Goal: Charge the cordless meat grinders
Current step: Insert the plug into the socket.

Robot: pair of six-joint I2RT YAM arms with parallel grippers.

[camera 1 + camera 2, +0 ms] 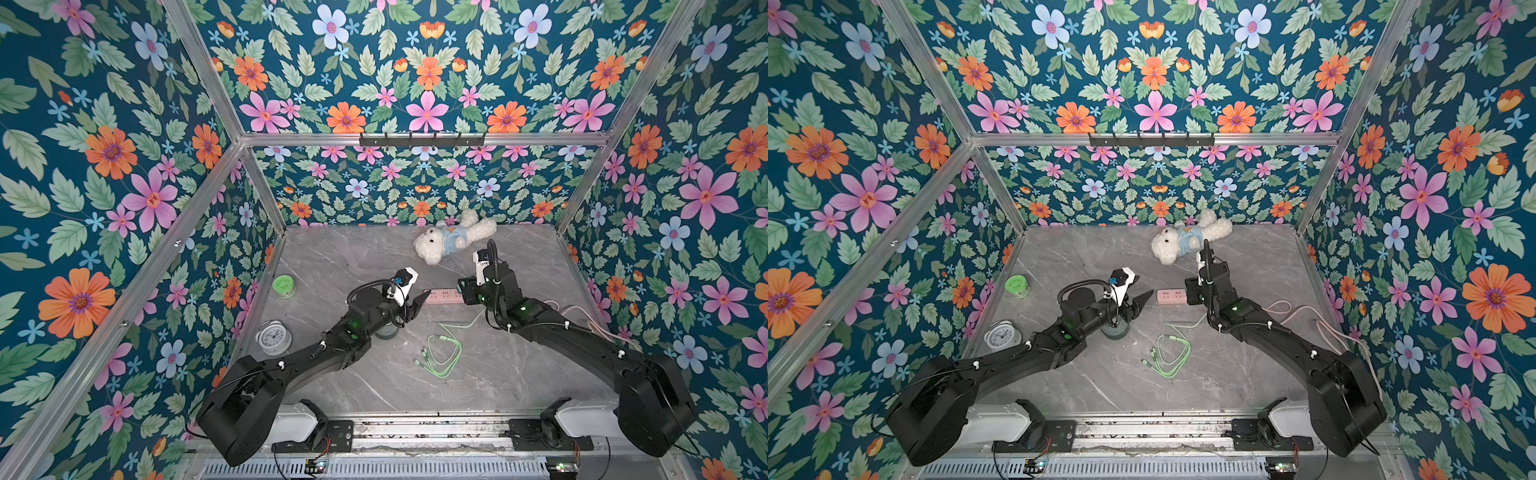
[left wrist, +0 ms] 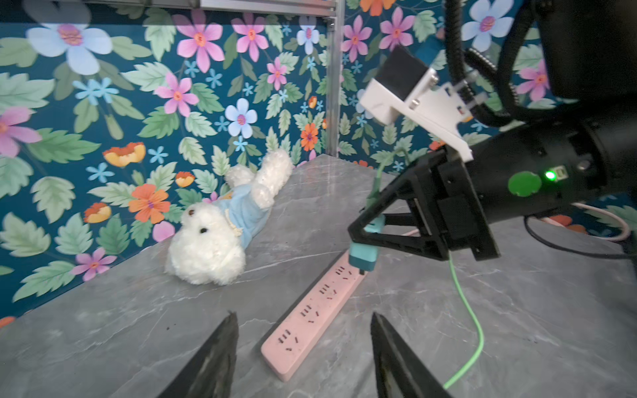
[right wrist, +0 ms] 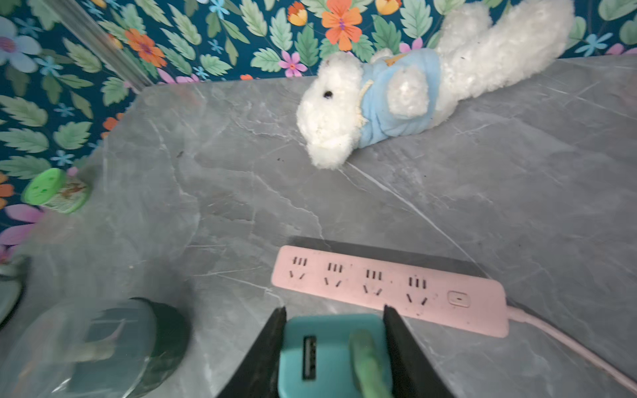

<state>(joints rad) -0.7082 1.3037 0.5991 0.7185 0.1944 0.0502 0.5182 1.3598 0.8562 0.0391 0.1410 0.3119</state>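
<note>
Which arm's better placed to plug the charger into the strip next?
Right. The right pincer is shut on the teal charger, held prongs-down at the pink power strip. The left pincer is open and empty, with nothing to plug in.

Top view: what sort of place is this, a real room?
Probably a robot test booth, not a room: an aluminium frame holds flowered panels, and the left arm and right arm stand on a rail.
</note>
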